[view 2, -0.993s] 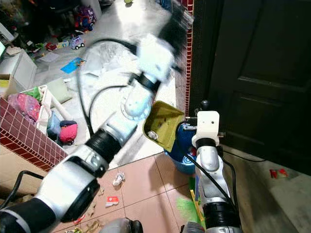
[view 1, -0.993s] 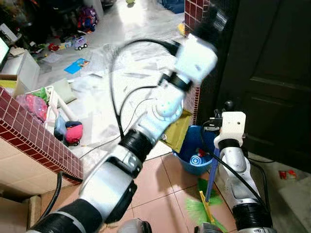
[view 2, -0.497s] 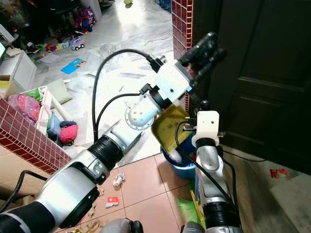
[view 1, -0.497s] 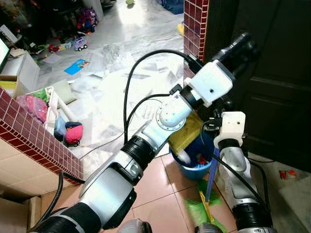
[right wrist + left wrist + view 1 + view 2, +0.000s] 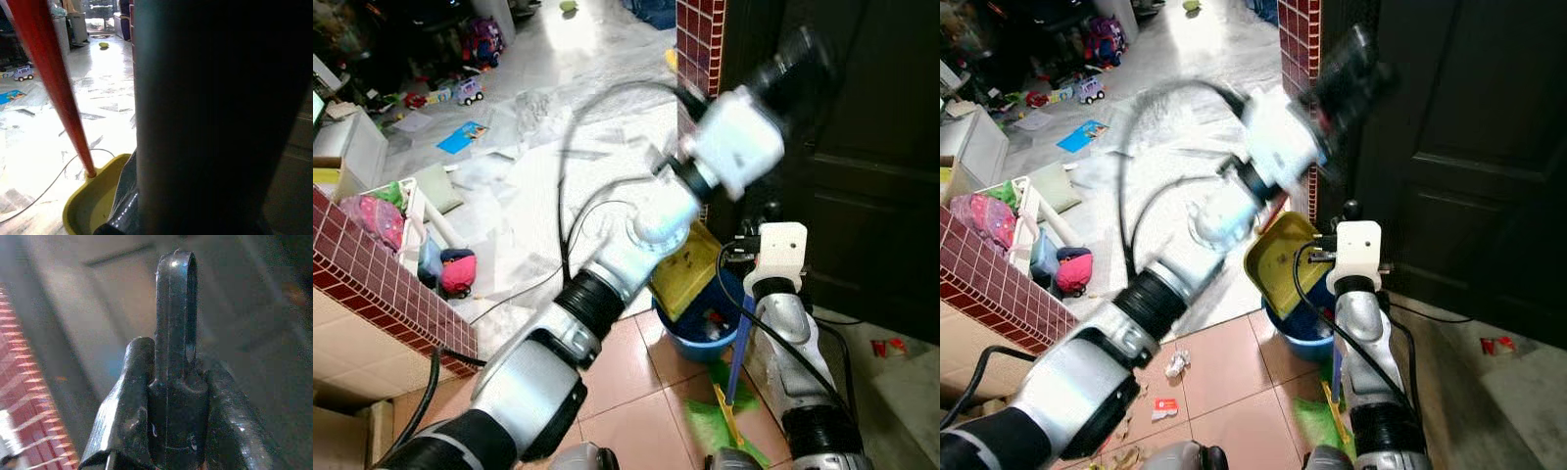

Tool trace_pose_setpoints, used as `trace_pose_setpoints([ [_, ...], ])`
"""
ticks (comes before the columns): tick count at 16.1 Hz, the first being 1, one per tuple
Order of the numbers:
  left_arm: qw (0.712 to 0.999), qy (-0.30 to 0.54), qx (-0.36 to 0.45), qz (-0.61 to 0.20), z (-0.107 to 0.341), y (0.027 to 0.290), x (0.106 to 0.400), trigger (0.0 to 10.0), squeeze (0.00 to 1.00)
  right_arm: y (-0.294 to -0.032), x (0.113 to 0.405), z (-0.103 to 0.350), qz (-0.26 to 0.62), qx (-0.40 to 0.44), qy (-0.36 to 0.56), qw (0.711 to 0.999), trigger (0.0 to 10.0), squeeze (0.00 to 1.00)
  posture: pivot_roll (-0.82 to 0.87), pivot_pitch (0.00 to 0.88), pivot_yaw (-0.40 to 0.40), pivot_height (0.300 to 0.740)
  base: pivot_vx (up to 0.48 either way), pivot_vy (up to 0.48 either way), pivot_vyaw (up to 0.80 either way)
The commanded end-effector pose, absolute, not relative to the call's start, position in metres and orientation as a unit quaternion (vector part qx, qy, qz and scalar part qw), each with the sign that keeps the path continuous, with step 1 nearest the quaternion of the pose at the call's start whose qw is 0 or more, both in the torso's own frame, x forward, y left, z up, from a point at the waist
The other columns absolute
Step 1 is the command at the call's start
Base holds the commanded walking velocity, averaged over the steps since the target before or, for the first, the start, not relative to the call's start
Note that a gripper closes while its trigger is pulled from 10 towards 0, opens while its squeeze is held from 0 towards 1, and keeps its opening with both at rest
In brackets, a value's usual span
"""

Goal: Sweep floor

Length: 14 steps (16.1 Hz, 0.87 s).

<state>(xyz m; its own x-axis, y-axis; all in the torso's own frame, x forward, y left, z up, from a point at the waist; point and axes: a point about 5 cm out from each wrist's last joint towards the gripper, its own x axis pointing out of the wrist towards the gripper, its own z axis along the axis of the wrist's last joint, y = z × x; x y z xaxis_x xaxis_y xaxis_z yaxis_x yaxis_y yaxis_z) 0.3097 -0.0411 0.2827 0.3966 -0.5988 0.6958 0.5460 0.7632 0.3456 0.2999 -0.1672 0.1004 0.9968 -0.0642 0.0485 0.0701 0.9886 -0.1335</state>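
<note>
Left gripper point(image 5: 171, 396) clamps the dustpan handle point(image 5: 175, 308) tight between its fingers, tipping the yellow dustpan point(image 5: 1283, 264) over the blue bucket point(image 5: 705, 338) to dump sweepings, while the right gripper holds the broom point(image 5: 736, 367).

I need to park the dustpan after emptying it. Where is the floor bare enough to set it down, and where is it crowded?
Bare tiles lie between the blue bucket and the brick ledge. Crowded: scraps lie nearer the ledge, the green broom is held by the right arm, and papers and toys cover the white floor beyond. The left claw holds the dustpan over the bucket.
</note>
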Motion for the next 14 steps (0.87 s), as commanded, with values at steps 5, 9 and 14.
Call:
trace_pose_setpoints([
  [5, 0.824, -0.523, -0.023, -0.216, 0.36, 0.012, 0.319, 10.0, 0.0, -0.159, 0.31, 0.106, -0.012, -0.063, -0.032, 0.997, 10.0, 0.0, -0.09, 0.0, 0.123, 0.74, 0.0, 0.0, 0.0],
  [9, 0.831, -0.545, 0.087, -0.071, 0.379, 0.086, 0.334, 10.0, 0.0, -0.159, 0.313, 0.106, -0.001, -0.069, -0.031, 0.997, 10.0, 0.0, -0.08, 0.0, 0.1, 0.74, 0.0, 0.0, 0.0],
  [14, 0.904, -0.405, 0.136, 0.017, 0.306, 0.142, 0.357, 10.0, 0.0, -0.166, 0.314, 0.102, 0.007, -0.082, -0.019, 0.996, 10.0, 0.0, -0.07, 0.0, 0.088, 0.74, 0.0, 0.0, 0.0],
])
